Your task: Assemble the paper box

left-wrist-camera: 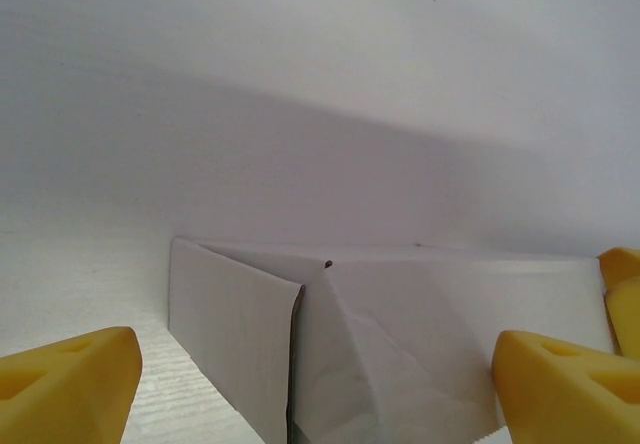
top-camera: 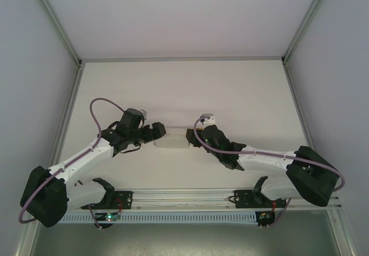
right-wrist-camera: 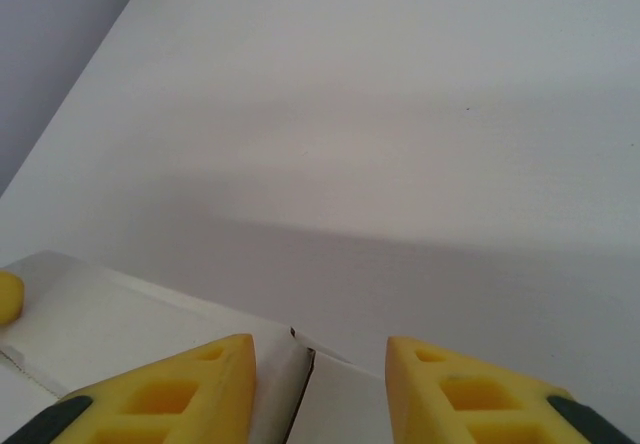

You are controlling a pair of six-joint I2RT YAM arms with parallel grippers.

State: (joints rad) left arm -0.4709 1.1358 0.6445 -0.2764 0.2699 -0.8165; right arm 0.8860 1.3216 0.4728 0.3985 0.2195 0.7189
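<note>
The paper box (top-camera: 173, 139) is a small white card box lying on the table between both arms. My left gripper (top-camera: 160, 132) stands at its left end. In the left wrist view the gripper (left-wrist-camera: 315, 364) is open wide. The box (left-wrist-camera: 400, 344) lies between the yellow fingers (left-wrist-camera: 60, 389), with one end flap (left-wrist-camera: 235, 334) folded and its side creased. My right gripper (top-camera: 190, 136) is at the box's right end. In the right wrist view the gripper (right-wrist-camera: 320, 354) straddles the box's corner (right-wrist-camera: 300, 394), its jaws apart with gaps showing.
The white table (top-camera: 184, 94) runs back to grey walls with aluminium rails along its sides. Each wrist view catches a yellow fingertip of the other gripper, the right's (left-wrist-camera: 620, 274) and the left's (right-wrist-camera: 8, 296). Both arm bases sit on the near rail (top-camera: 184, 195).
</note>
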